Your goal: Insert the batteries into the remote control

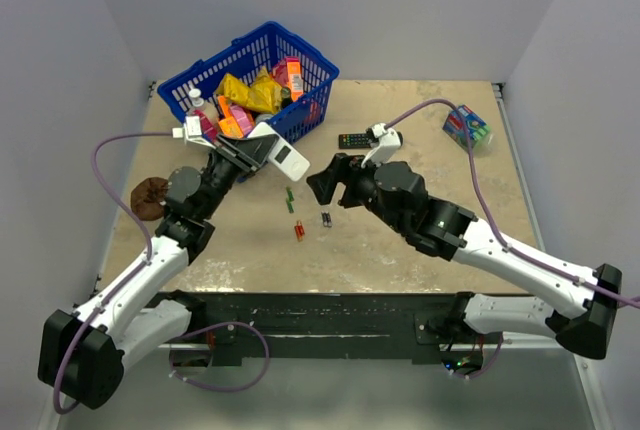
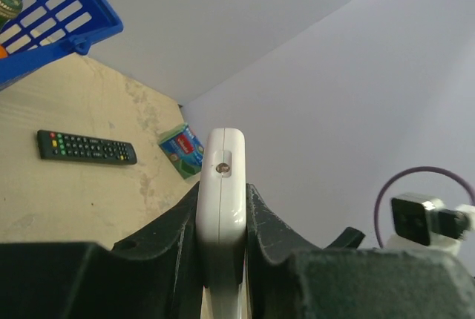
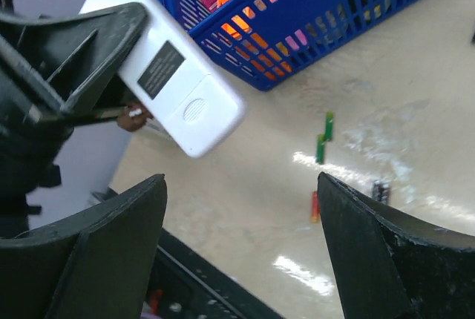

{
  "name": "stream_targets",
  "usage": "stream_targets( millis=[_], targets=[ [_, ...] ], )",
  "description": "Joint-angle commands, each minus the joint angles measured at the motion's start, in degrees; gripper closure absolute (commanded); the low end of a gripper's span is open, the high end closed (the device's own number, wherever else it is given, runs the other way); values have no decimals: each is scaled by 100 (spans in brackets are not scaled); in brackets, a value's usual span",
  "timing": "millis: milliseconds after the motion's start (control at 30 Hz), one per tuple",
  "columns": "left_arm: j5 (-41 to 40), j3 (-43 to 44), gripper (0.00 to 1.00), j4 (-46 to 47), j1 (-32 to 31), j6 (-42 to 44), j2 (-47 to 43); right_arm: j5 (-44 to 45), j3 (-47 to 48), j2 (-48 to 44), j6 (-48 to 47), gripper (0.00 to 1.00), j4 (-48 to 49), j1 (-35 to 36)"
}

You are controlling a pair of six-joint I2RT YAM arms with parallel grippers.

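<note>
My left gripper point(image 1: 248, 150) is shut on a white remote control point(image 1: 280, 154) and holds it tilted above the table, in front of the basket. In the left wrist view the remote's narrow end point(image 2: 223, 163) stands clamped between the jaws of that gripper point(image 2: 223, 194). Its back, with a black label point(image 3: 178, 96), faces the right wrist view; its button face does not show. Batteries lie on the table: green point(image 1: 290, 197) point(image 3: 324, 137), red-orange point(image 1: 299, 231) point(image 3: 315, 206), dark point(image 1: 326, 218) point(image 3: 380, 191). My right gripper point(image 1: 328, 178) point(image 3: 241, 175) is open and empty, above the batteries, right of the remote.
A blue basket point(image 1: 300, 50) point(image 3: 312, 44) point(image 2: 44, 22) full of packets stands at the back left. A long black remote point(image 1: 355, 140) point(image 2: 87, 148) lies behind the right gripper. A green-blue box point(image 1: 467, 127) point(image 2: 183, 150) sits back right. A brown lump point(image 1: 150, 197) lies at the left.
</note>
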Motion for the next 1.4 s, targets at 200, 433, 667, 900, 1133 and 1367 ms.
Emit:
stream_targets(
  millis=[200, 433, 667, 900, 1133, 1367],
  targets=[
    [112, -172, 100, 1320, 18, 653, -238, 173, 134, 507, 3213, 27, 608, -28],
    [235, -216, 100, 1373, 18, 758, -299, 235, -86, 524, 3416, 33, 1277, -19],
    [437, -216, 100, 1461, 18, 723, -343, 341, -139, 708, 3521, 40, 1488, -28],
    [551, -225, 100, 1522, 18, 688, -379, 288, -200, 814, 3618, 49, 1550, -19],
    [639, -225, 100, 1601, 0, 715, -405, 236, -183, 858, 3583, 55, 1612, -28],
    [613, -268, 100, 1882, -26, 522, -370, 121, -262, 928, 3583, 70, 1761, -19]
  ],
)
